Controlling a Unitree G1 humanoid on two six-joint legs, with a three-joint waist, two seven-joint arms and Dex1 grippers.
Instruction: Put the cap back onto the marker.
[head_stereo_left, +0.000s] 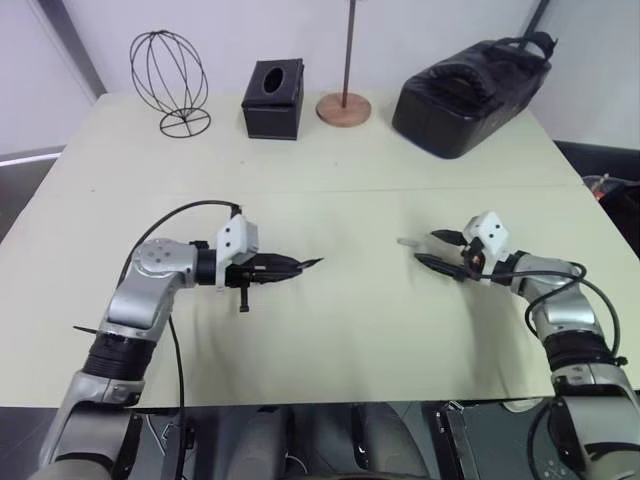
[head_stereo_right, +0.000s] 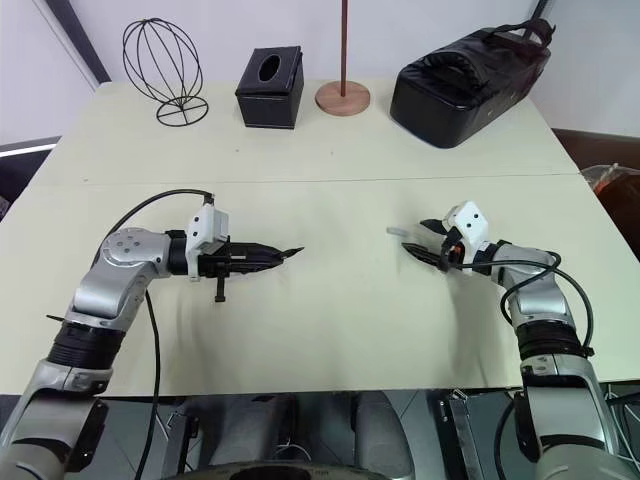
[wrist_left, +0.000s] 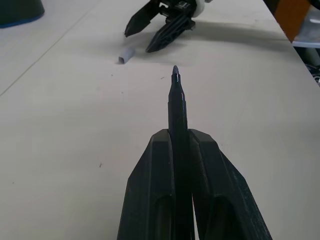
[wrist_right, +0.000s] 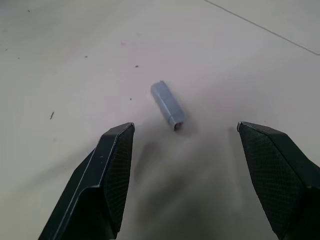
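Risk is sitting at both ends of this scene, so we are reading it from the left of the head view across. At left of centre, our left gripper (head_stereo_left: 285, 268) is clamping the marker (wrist_left: 177, 107) between its fingers, the shaft sticking out past the tips and pointing toward the middle of the table (head_stereo_left: 350, 330). We judge the hold narrow: if the marker is twisting or sliding when the cap presses against it, the tip will be missing the cap's mouth, or dragging ink across the surface.

Moving right, the cap (wrist_right: 168, 104) is lying on its side on the table, right of centre in the head view, just ahead of our right gripper (head_stereo_left: 437, 250). That gripper's fingers are standing wide apart, one on each side of the cap's line but not touching it. The cap is small and round, so we are expecting trouble if the fingers are closing off-centre: it may be rolling or squirting away, or ending up gripped with its open end facing the wrong way for the marker.

Several things are hard for us to make out. In the head views the cap is only a pale fleck at the right fingertips, and the marker's tip is blending with the black fingers. The rear of the marker is hidden inside the left gripper, so we cannot tell how much is being held. Which end of the cap is open is unclear to us even in the right wrist view.
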